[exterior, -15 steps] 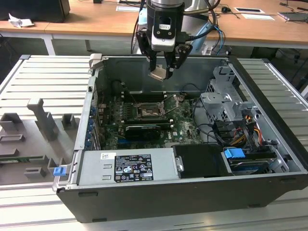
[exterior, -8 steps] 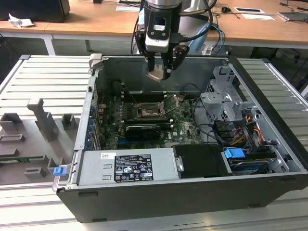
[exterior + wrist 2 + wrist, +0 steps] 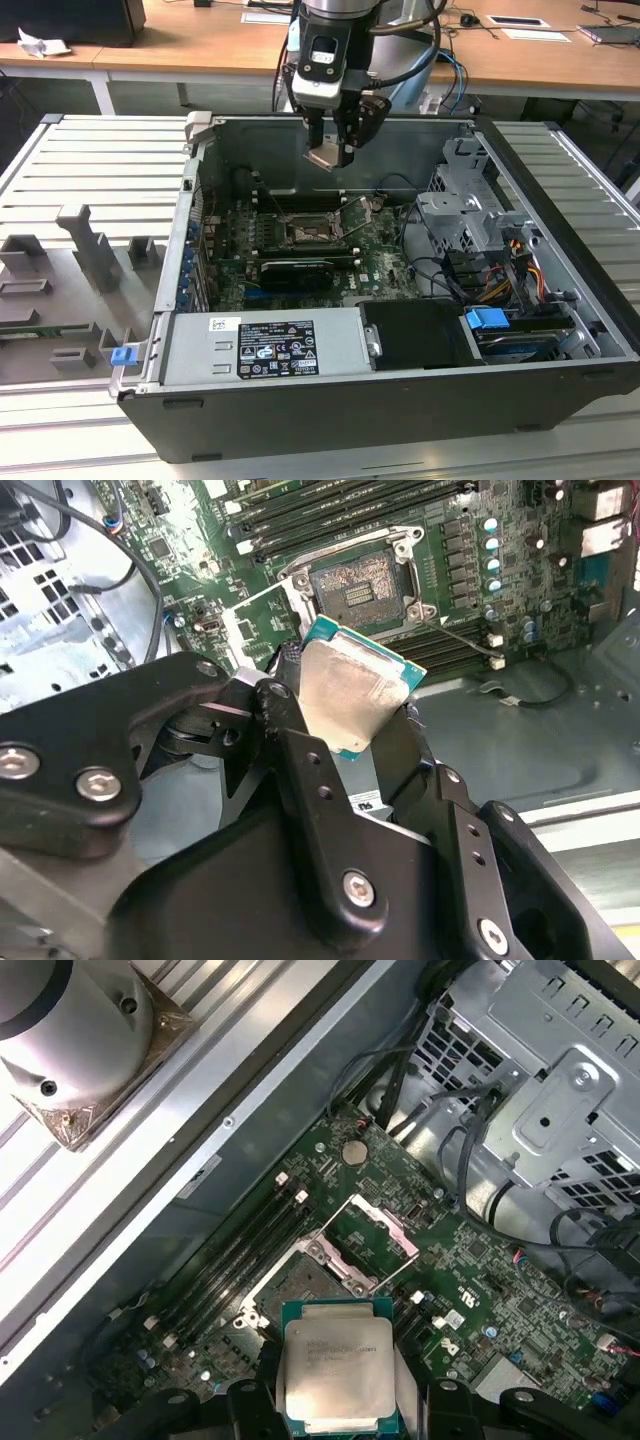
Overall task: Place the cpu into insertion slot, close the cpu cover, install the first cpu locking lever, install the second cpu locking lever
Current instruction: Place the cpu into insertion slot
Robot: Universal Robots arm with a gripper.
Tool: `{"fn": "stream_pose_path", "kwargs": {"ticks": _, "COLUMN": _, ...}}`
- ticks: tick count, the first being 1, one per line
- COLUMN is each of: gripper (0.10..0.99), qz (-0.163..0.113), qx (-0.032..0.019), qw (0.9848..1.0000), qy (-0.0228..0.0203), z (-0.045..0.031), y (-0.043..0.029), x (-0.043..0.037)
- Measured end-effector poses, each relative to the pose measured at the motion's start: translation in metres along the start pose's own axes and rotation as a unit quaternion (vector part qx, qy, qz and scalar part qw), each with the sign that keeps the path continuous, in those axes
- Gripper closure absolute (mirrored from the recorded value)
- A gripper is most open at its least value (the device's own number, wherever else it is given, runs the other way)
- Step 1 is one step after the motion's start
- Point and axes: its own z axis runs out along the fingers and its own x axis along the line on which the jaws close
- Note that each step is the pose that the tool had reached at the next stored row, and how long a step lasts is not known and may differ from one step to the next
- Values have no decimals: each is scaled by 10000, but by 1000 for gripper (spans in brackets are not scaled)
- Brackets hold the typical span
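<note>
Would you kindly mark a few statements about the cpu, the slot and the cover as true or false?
1. The gripper holds the cpu. True.
2. The cpu sits in the slot. False: the slot is empty, and the cpu is held above the board.
3. The cover is shut over the slot. False: it is swung open beside the slot.
4. The case lies open, showing the board. True.
</note>
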Motion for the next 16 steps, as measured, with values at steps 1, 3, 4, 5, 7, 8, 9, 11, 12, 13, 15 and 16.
{"fn": "stream_pose_path", "kwargs": {"ticks": 1, "gripper": 561, "qz": 50, "qx": -1, "qw": 10000, "qy": -4, "z": 1, "y": 0, "x": 0}}
{"fn": "stream_pose_path", "kwargs": {"ticks": 3, "gripper": 561, "qz": 169, "qx": -3, "qw": 9999, "qy": -15, "z": 3, "y": 0, "x": 0}}
{"fn": "stream_pose_path", "kwargs": {"ticks": 4, "gripper": 561, "qz": 234, "qx": -4, "qw": 9997, "qy": -21, "z": 4, "y": 0, "x": 0}}
{"fn": "stream_pose_path", "kwargs": {"ticks": 5, "gripper": 561, "qz": 293, "qx": -5, "qw": 9996, "qy": -26, "z": 5, "y": 0, "x": 0}}
{"fn": "stream_pose_path", "kwargs": {"ticks": 7, "gripper": 561, "qz": 428, "qx": -8, "qw": 9991, "qy": -38, "z": 7, "y": -1, "x": 0}}
{"fn": "stream_pose_path", "kwargs": {"ticks": 8, "gripper": 561, "qz": 530, "qx": -10, "qw": 9986, "qy": -47, "z": 9, "y": -1, "x": 0}}
{"fn": "stream_pose_path", "kwargs": {"ticks": 9, "gripper": 561, "qz": 580, "qx": -11, "qw": 9983, "qy": -51, "z": 12, "y": -1, "x": 0}}
{"fn": "stream_pose_path", "kwargs": {"ticks": 11, "gripper": 561, "qz": 643, "qx": -11, "qw": 9979, "qy": -57, "z": 19, "y": -1, "x": 0}}
{"fn": "stream_pose_path", "kwargs": {"ticks": 12, "gripper": 561, "qz": 651, "qx": -12, "qw": 9979, "qy": -57, "z": 24, "y": -2, "x": -1}}
{"fn": "stream_pose_path", "kwargs": {"ticks": 13, "gripper": 561, "qz": 653, "qx": -12, "qw": 9978, "qy": -58, "z": 30, "y": -3, "x": -1}}
{"fn": "stream_pose_path", "kwargs": {"ticks": 15, "gripper": 561, "qz": 653, "qx": -12, "qw": 9978, "qy": -58, "z": 36, "y": -3, "x": -1}}
{"fn": "stream_pose_path", "kwargs": {"ticks": 16, "gripper": 561, "qz": 653, "qx": -12, "qw": 9978, "qy": -58, "z": 39, "y": -3, "x": -1}}
